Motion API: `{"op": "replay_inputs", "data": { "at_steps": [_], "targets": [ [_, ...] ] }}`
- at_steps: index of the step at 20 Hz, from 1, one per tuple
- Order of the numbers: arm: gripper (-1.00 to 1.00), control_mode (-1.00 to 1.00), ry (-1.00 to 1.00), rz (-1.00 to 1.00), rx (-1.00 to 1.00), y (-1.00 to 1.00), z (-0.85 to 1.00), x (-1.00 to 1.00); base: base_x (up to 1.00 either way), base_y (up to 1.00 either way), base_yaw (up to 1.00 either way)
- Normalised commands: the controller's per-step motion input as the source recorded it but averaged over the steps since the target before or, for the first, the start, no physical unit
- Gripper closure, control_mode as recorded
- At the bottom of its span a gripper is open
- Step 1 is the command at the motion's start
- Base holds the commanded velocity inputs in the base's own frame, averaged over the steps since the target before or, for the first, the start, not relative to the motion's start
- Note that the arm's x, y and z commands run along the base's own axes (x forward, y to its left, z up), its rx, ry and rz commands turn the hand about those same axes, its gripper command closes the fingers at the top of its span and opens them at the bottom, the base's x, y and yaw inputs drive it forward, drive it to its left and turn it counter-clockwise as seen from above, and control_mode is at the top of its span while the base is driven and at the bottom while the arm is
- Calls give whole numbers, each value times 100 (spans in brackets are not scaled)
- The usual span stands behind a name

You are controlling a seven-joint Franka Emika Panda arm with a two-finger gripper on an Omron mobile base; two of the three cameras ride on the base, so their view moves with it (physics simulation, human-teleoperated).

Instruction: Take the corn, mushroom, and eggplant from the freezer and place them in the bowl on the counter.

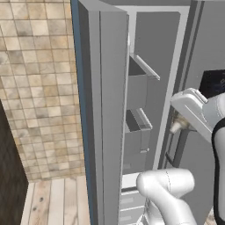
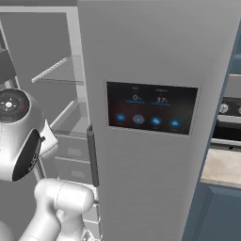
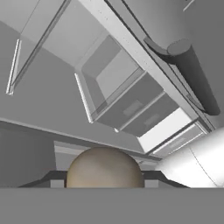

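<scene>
My fingers are clamped on the mushroom — it sits between them, freezer shelves straight ahead.

To your left you have a wall of tan and beige tiles, with pale wooden floorboards at its foot and a dark panel at the far left edge. To your right sits a dark oven with knobs, set among dark blue cabinets.

Base cameras close before freezer
</scene>
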Motion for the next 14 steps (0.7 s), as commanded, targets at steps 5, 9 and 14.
{"op": "replay_inputs", "data": {
  "at_steps": [5,9,14],
  "targets": [
    [100,100,-2,0,0,-1,-1,-4,-52,-47,0],
    [100,100,0,0,0,0,0,0,-66,-100,0],
    [100,100,0,0,0,0,0,0,-29,-100,0]
  ]
}}
